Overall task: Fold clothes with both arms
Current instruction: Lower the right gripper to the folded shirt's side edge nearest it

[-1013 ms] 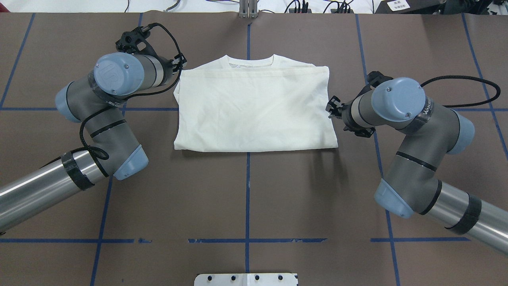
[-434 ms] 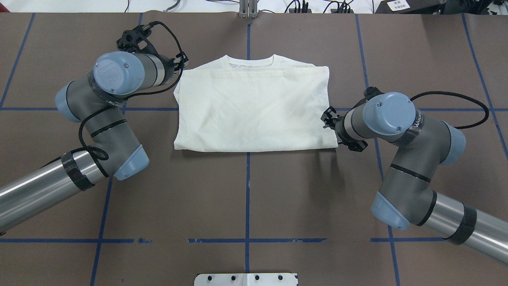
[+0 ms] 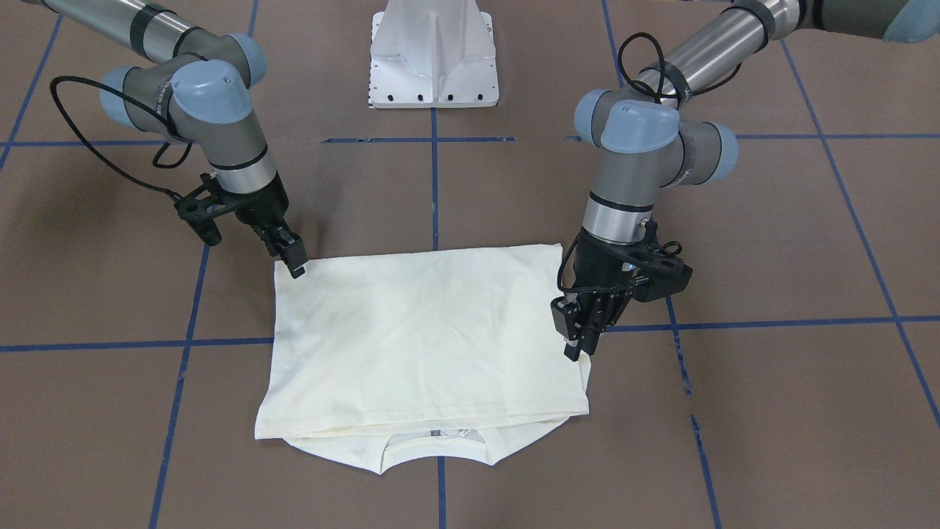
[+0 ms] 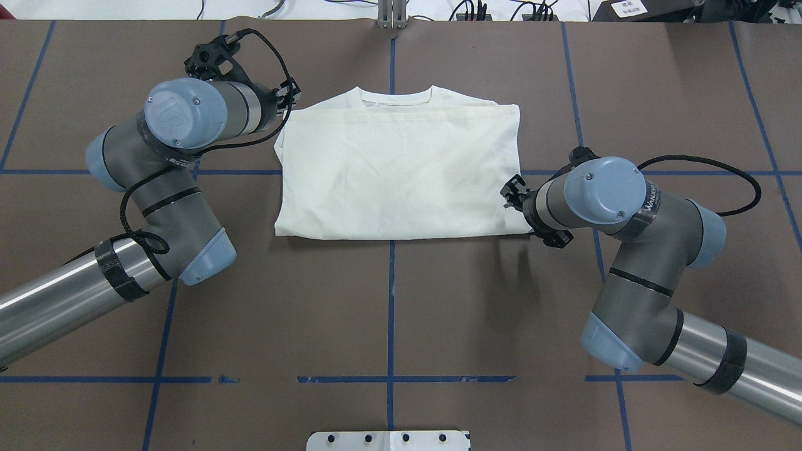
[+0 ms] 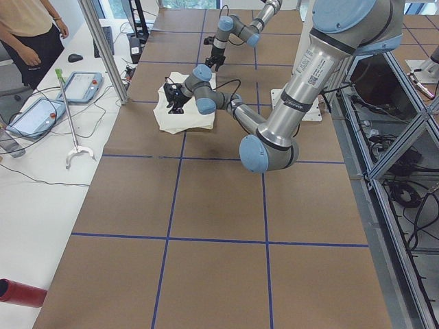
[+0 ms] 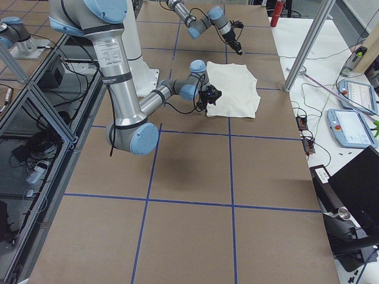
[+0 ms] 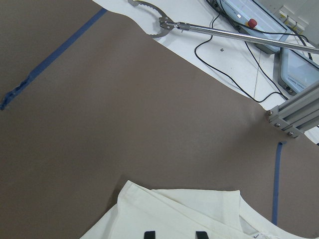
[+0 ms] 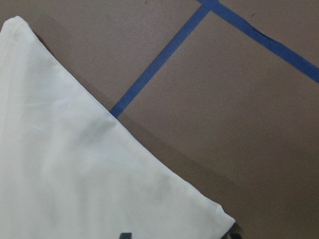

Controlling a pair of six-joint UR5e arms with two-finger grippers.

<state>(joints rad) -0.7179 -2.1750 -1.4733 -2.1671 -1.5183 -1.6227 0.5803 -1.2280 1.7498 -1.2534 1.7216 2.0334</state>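
Shirt [image 4: 401, 169]: folded, plain side up (collar showing).
Left gripper [image 3: 576, 351]: apart, we think; shirt edge below.
Right gripper [image 3: 297, 267]: apart; shirt corner between fingers.

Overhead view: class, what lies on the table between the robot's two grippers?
The folded cream T-shirt, plain side up, fills the stretch between the left gripper and the right gripper, clearest in the overhead view.
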